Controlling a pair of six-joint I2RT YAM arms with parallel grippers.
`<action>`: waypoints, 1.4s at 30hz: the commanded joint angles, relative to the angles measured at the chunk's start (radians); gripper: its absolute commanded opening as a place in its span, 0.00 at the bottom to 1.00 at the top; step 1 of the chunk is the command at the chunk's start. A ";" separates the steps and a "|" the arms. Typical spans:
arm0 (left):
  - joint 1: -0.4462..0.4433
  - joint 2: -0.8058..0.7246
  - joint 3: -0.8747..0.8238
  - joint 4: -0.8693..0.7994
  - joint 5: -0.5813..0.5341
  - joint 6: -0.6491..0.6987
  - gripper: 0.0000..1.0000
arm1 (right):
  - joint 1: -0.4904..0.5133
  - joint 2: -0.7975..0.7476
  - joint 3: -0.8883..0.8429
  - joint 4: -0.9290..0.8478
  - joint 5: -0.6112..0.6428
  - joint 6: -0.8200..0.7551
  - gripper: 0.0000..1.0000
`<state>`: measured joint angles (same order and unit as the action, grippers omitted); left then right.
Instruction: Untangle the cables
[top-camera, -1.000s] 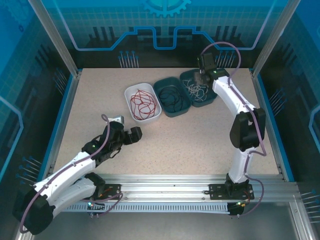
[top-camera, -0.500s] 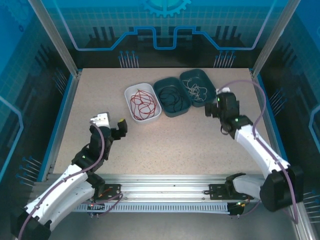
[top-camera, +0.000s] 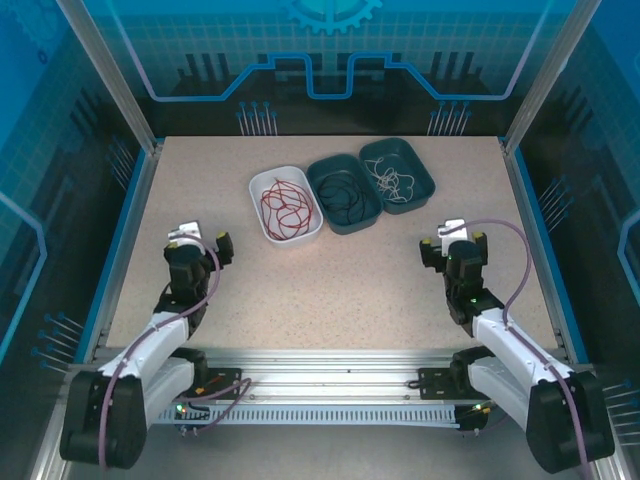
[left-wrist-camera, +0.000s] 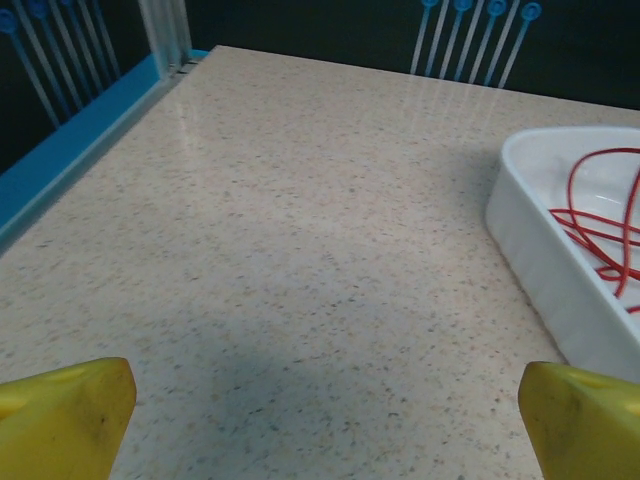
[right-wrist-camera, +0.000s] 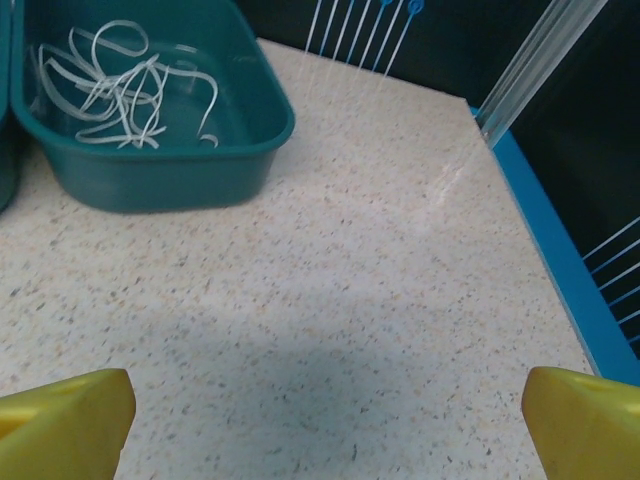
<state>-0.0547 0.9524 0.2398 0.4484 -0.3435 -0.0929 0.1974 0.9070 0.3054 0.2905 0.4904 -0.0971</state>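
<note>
The red cable (top-camera: 284, 207) lies coiled in a white tray (top-camera: 262, 225); part of it (left-wrist-camera: 605, 225) shows in the left wrist view. A black cable (top-camera: 343, 195) sits in the middle teal tray (top-camera: 372, 215). The whitish-grey cable (top-camera: 393, 181) rests in the right teal tray (top-camera: 425, 180) and reappears as pale loops (right-wrist-camera: 120, 85) in the right wrist view. My left gripper (top-camera: 198, 245) stands open over bare table, well left of the trays. My right gripper (top-camera: 453, 247) is open too, below the right teal tray, nothing between its yellow fingertips (right-wrist-camera: 65, 420).
The speckled table (top-camera: 340, 280) is bounded by blue rails (top-camera: 130, 235) and metal posts. The white tray's wall (left-wrist-camera: 545, 270) stands to the right of my left gripper. A blue edge (right-wrist-camera: 560, 270) runs to the right of my right gripper.
My right arm has pulled back from the right teal tray to the near right of the table. My left arm has moved left. Both grippers are empty.
</note>
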 joint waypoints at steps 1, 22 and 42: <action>0.010 0.065 -0.050 0.234 0.116 0.050 0.99 | -0.046 -0.002 -0.029 0.161 -0.048 0.010 1.00; 0.064 0.599 0.114 0.539 0.310 0.085 0.99 | -0.079 0.523 -0.016 0.712 -0.314 0.057 1.00; 0.060 0.599 0.145 0.472 0.323 0.096 0.99 | -0.123 0.635 0.064 0.655 -0.275 0.129 1.00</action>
<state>0.0002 1.5509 0.3748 0.9215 -0.0467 -0.0185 0.0845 1.5444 0.3603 0.9272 0.2077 0.0147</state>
